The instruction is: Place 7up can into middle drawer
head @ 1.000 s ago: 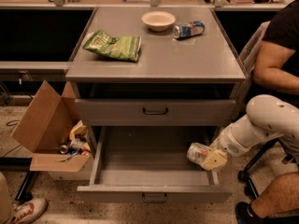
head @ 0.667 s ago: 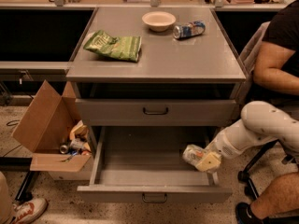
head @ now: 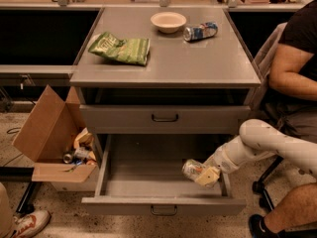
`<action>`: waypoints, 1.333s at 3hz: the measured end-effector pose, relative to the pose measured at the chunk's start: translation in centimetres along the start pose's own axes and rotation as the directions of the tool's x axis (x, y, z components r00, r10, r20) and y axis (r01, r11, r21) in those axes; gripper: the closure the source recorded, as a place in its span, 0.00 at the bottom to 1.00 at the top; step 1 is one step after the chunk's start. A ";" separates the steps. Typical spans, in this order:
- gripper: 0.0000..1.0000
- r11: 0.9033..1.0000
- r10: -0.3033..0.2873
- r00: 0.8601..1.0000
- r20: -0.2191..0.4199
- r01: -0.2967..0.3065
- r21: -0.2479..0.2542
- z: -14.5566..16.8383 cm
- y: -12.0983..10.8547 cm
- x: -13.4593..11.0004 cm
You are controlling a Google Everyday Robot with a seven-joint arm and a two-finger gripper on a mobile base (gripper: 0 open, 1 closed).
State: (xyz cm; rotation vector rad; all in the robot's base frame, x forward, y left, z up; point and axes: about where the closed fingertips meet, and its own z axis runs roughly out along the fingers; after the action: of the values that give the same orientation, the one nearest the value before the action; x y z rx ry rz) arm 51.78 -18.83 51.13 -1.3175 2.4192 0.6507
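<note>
The 7up can (head: pixel 192 169), silvery with green print, lies on its side in my gripper (head: pixel 202 173). The gripper is shut on it and holds it low inside the right part of the open middle drawer (head: pixel 148 188), just above the drawer floor. My white arm (head: pixel 262 143) reaches in from the right over the drawer's right wall. The drawer is pulled out fully, its dark loop handle (head: pixel 163 210) at the front. The closed drawer front (head: pixel 165 118) sits above it.
On the cabinet top lie a green chip bag (head: pixel 120 48), a white bowl (head: pixel 168 21) and a blue-and-silver can (head: pixel 200 31). A cardboard box (head: pixel 52 138) with trash stands at the left. A seated person (head: pixel 292 73) is at the right.
My gripper has carried the 7up can leftward and lower, from the drawer's right edge to inside the drawer.
</note>
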 end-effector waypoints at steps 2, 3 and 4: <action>0.96 0.999 0.043 0.999 0.026 -0.044 0.005 7.1 -2.8 0.3; 0.73 0.998 0.061 0.997 0.052 -0.063 0.029 8.0 -3.8 -0.1; 0.42 0.996 0.081 0.994 0.074 -0.084 0.042 8.5 -4.6 -0.4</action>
State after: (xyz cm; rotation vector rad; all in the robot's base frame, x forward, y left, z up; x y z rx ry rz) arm 56.33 -16.29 42.97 -1.1618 2.4264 0.6495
